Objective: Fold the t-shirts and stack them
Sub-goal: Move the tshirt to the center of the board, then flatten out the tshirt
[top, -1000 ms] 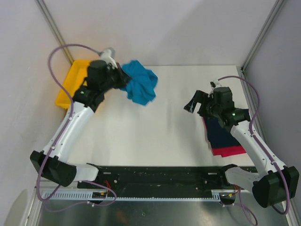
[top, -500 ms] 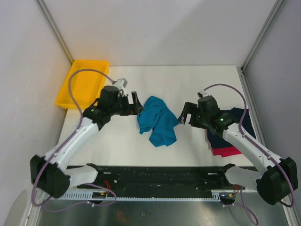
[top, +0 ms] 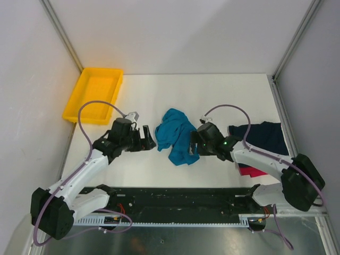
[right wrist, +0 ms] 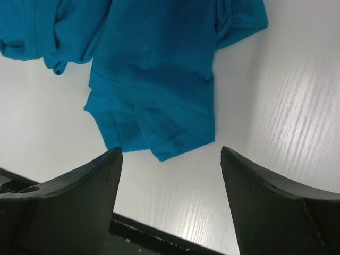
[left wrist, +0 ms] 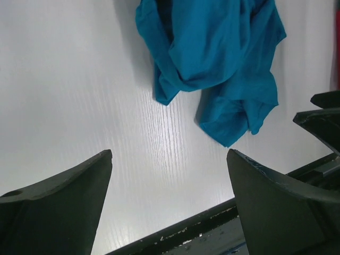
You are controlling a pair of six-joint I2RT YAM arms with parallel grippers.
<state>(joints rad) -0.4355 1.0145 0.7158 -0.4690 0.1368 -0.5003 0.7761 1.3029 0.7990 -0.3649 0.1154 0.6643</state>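
A crumpled teal-blue t-shirt (top: 178, 135) lies loose in the middle of the white table (top: 212, 95). My left gripper (top: 147, 140) stands open just left of it, apart from the cloth and holding nothing. In the left wrist view the teal shirt (left wrist: 212, 58) lies beyond the open left gripper (left wrist: 169, 152). My right gripper (top: 192, 147) is open at the shirt's right lower edge. In the right wrist view the shirt's hem (right wrist: 154, 69) lies just ahead of the empty right gripper (right wrist: 171, 150). A dark navy t-shirt (top: 263, 135) rests on a red-pink one (top: 249, 171) at the right.
A yellow plastic tray (top: 93, 95) sits at the back left corner. The black rail (top: 180, 199) runs along the table's near edge. Grey walls close in the left, back and right sides.
My left gripper carried the teal shirt from beside the tray to the table's middle, opened and let it go. My right gripper moved left to the shirt's edge.
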